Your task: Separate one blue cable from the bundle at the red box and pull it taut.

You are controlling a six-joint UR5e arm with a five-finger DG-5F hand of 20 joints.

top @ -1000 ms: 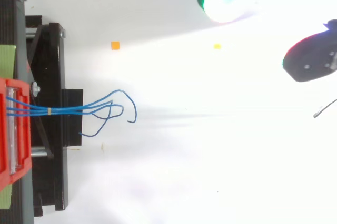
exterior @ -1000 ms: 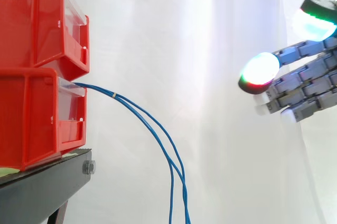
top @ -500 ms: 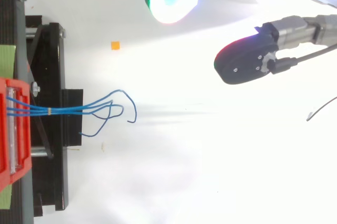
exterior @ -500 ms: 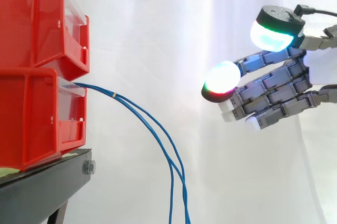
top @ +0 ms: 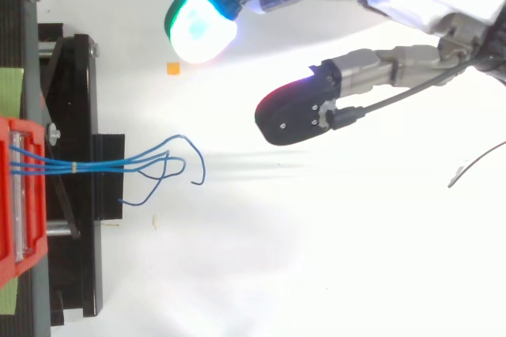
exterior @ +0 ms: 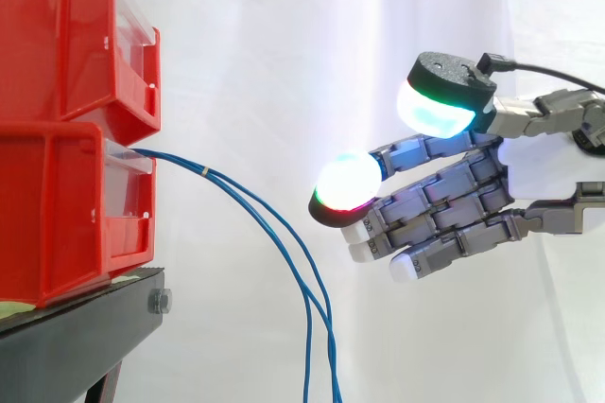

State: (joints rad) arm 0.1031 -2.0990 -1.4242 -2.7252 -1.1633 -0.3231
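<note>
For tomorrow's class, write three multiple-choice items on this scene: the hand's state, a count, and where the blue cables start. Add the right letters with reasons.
1. The hand is: A) shut on a cable; B) open, apart from the blue cables; C) pressing a bin.
2. How many red bins are stacked? A) two; B) three; C) four.
3. The blue cables come out of: A) the hand; B) a reel on the floor; C) the lower red bin.
Answers: B, its fingers are straight with a gap to the cables; A, one sits on another; C, they leave its front and hang slack.
</note>
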